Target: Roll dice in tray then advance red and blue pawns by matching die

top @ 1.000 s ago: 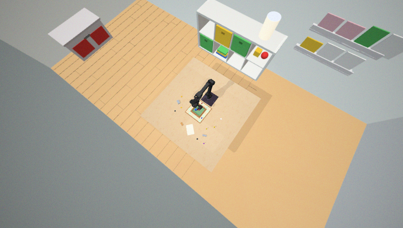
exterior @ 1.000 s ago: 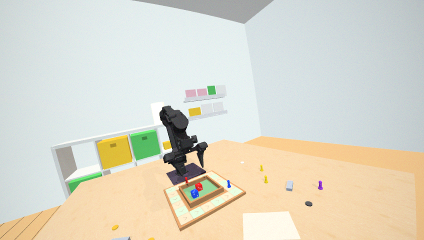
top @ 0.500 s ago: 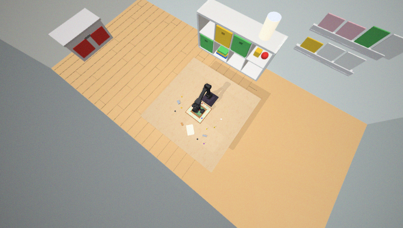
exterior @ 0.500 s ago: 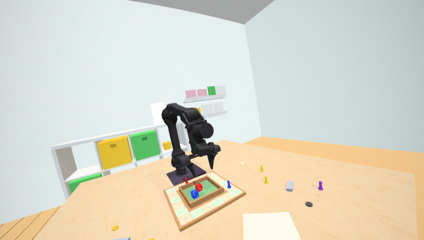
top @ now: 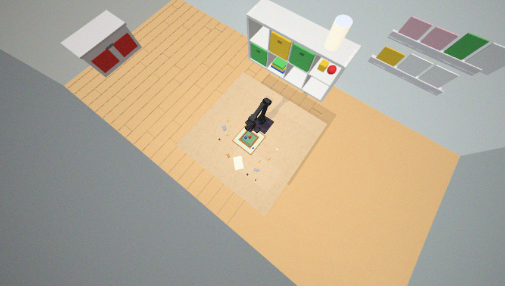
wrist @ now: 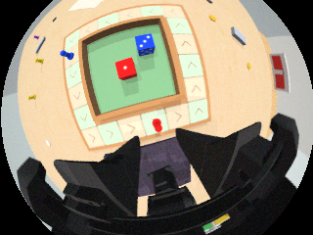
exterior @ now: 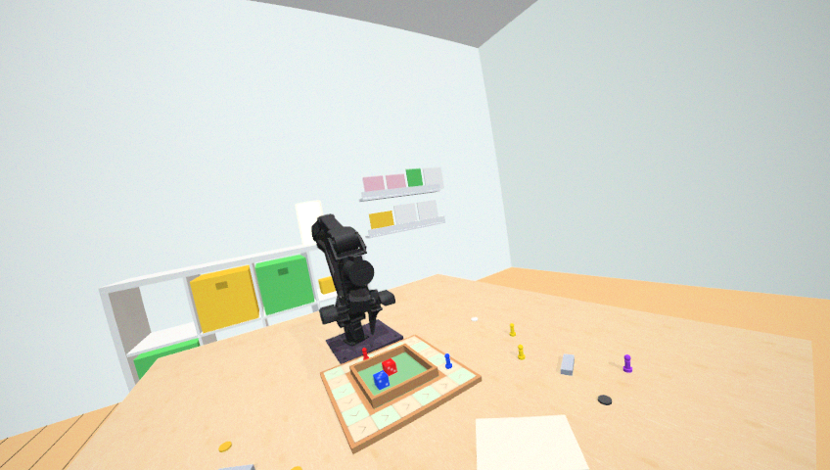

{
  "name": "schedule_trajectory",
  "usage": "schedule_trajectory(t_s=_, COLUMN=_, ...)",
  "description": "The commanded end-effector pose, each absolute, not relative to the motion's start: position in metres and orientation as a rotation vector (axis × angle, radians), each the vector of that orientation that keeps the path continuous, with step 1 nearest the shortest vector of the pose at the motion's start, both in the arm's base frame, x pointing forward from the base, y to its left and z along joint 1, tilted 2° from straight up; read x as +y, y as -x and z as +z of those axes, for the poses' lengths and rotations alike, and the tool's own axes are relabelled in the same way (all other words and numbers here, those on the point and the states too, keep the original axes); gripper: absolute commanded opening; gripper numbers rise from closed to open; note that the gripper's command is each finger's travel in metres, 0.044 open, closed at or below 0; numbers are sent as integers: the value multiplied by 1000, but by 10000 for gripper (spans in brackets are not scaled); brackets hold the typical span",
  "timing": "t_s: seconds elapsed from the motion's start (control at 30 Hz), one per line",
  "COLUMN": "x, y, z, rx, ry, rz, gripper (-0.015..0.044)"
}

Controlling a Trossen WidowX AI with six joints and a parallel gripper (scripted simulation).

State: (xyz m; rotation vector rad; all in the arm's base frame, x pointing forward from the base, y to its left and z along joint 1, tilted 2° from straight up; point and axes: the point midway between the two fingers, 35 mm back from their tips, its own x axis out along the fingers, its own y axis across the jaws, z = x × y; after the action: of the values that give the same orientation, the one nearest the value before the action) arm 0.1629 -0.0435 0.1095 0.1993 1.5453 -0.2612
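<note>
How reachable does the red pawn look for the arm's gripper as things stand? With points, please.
Probably yes: the gripper (exterior: 362, 333) (wrist: 156, 136) is partly open near the red pawn (exterior: 365, 353) (wrist: 156, 125), which stands outside the tray wall (exterior: 401, 387) (wrist: 139, 108), nothing visible between them.

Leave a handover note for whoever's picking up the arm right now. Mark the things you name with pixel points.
Gripper (top: 252, 130) (exterior: 363, 337) (wrist: 156, 136): open, empty, by the red pawn (exterior: 365, 353) (wrist: 156, 125).
Done: both dice in the tray (top: 244, 143) (exterior: 404, 391) (wrist: 142, 112); red die (top: 249, 137) (exterior: 389, 366) (wrist: 126, 69) shows one, blue die (top: 245, 137) (exterior: 381, 379) (wrist: 145, 44) three.
Pawns: both upright on the board (top: 236, 140) (exterior: 417, 413) (wrist: 110, 133); whether either has advanced, I can't tell.
Left: verify or make the pawn moves, then withdraw clear.
</note>
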Motion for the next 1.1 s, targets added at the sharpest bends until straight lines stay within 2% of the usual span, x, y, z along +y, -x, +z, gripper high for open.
schedule_trajectory(t_s=0.0, x=-43, y=-156, z=107, rx=1544, ry=-207, rz=-276, gripper=200)
schedule_trajectory(t_s=1.07, x=-48, y=-154, z=58, rx=1544, ry=-206, rz=-276, gripper=200)
